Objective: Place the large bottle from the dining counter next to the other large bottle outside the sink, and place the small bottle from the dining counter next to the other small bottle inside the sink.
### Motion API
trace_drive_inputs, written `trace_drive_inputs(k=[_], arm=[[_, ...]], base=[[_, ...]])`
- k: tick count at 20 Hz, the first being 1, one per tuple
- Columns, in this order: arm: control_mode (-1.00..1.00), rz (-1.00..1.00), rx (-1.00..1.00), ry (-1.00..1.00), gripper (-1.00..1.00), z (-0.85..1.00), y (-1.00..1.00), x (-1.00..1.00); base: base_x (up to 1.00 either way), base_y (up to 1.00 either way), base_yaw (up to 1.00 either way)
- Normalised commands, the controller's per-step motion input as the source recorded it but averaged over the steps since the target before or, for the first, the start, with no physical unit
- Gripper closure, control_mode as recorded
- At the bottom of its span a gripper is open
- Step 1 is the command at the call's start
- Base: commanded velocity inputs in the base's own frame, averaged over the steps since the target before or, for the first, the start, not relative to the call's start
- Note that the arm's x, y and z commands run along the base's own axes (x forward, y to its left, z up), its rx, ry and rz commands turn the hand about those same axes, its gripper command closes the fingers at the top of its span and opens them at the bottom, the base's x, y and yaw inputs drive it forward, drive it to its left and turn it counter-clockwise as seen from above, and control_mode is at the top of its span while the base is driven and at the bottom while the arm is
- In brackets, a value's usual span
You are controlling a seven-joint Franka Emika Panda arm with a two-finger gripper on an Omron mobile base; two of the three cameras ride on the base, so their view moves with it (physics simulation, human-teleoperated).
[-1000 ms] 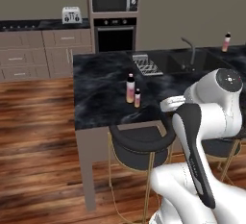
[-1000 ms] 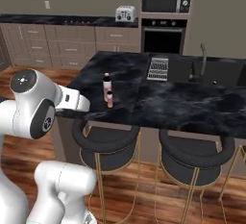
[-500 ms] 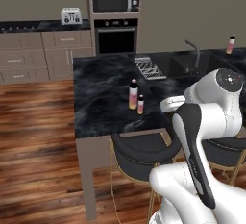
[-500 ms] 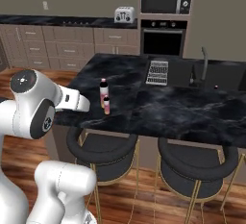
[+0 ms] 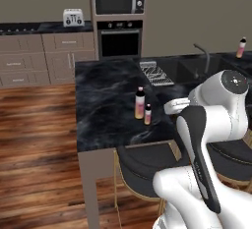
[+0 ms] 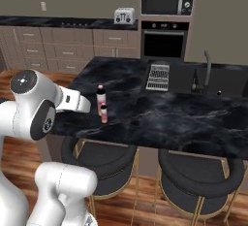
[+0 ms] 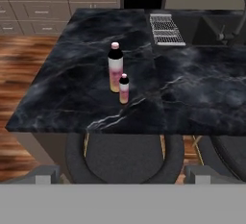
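Observation:
The large bottle (image 7: 115, 68), white fading to pink and yellow with a dark upper band and a pink cap, stands upright on the dining counter (image 7: 57, 93) near its front edge. The small bottle (image 7: 124, 88) stands just beside it, nearer to me. Both also show from the base: large bottle (image 5: 140, 102) (image 6: 100, 99), small bottle (image 5: 147, 114) (image 6: 103, 113). My gripper (image 7: 123, 175) hangs open in front of the counter edge, short of both bottles, with nothing between its fingertips (image 7: 45, 174). The sink (image 5: 194, 68) (image 6: 215, 80) lies at the counter's far right behind a curved faucet (image 6: 207, 67). Another bottle (image 5: 241, 47) stands on the counter beyond the sink.
A ribbed drain rack (image 7: 166, 29) (image 6: 158, 71) lies left of the sink. Black round stools (image 6: 99, 159) (image 6: 198, 171) stand under the counter's near edge, one right below my hand (image 7: 125, 155). Wall cabinets, an oven and a toaster (image 5: 73, 16) line the back.
The whole picture has shifted as the base drove closer to the counter. Both bottles keep their places on it, and the gripper has stayed open.

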Motion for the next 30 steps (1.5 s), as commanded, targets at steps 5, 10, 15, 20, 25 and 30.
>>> trace_drive_inputs(k=[5, 10, 15, 20, 25, 30], arm=[[1.0, 0.0, 0.0, 0.0, -1.0, 0.0, 0.0, 0.0], [1.0, 0.0, 0.0, 0.0, -1.0, 0.0, 0.0, 0.0], [1.0, 0.0, 0.0, 0.0, -1.0, 0.0, 0.0, 0.0], [1.0, 0.0, 0.0, 0.0, -1.0, 0.0, 0.0, 0.0], [-1.0, 0.0, 0.0, 0.0, -1.0, 0.0, 0.0, 0.02], [-1.0, 0.0, 0.0, 0.0, -1.0, 0.0, 0.0, 0.01]], base=[[0.37, 0.0, 0.0], [0.34, 0.0, 0.0], [0.32, 0.0, 0.0], [0.18, 0.0, 0.0], [0.06, 0.0, 0.0], [0.0, 0.0, 0.0]])
